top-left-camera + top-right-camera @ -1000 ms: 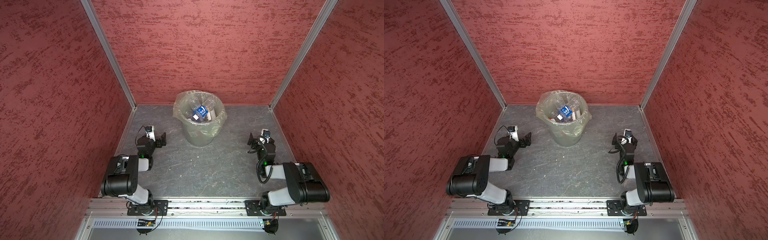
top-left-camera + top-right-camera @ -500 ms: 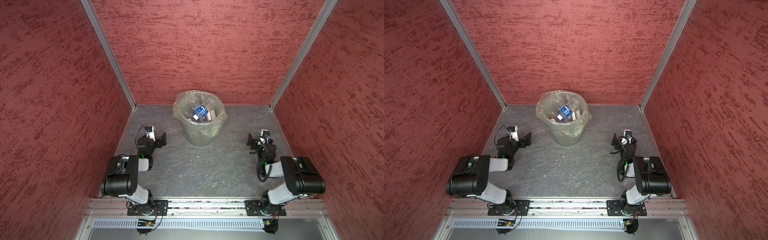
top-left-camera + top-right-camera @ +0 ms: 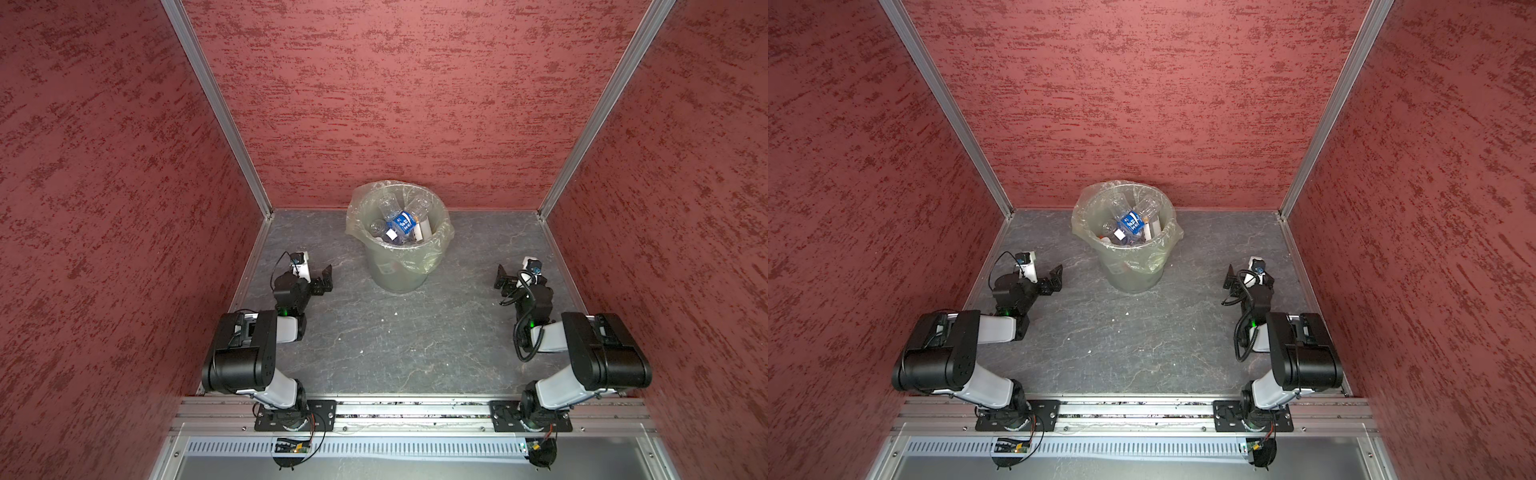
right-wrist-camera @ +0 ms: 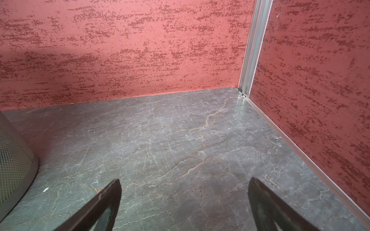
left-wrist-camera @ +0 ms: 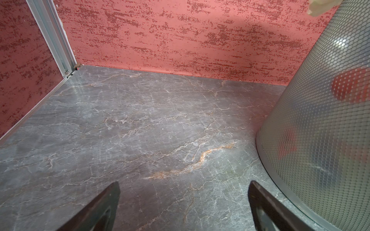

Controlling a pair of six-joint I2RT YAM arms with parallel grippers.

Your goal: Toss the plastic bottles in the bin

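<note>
The plastic bottles (image 3: 398, 226) lie heaped inside the bin (image 3: 394, 279). From both top views I make out clear bodies piled together, with a blue-labelled one on top. The bin stands upright on the tabletop (image 3: 395, 345) near the back wall (image 3: 395, 104), roughly midway between the side walls, and a translucent liner bag (image 3: 441, 243) is folded over its rim. Through the bin's textured side in the left wrist view I see blurred red patches that I cannot identify.

My left gripper (image 3: 325, 281) sits low just left of the bin. Its fingers are spread wide over bare tabletop, and one fingertip (image 5: 260, 192) is near the bin's base. My right gripper (image 3: 503, 281) sits farther from the bin on the other side, with its fingers equally wide and nothing between them.
</note>
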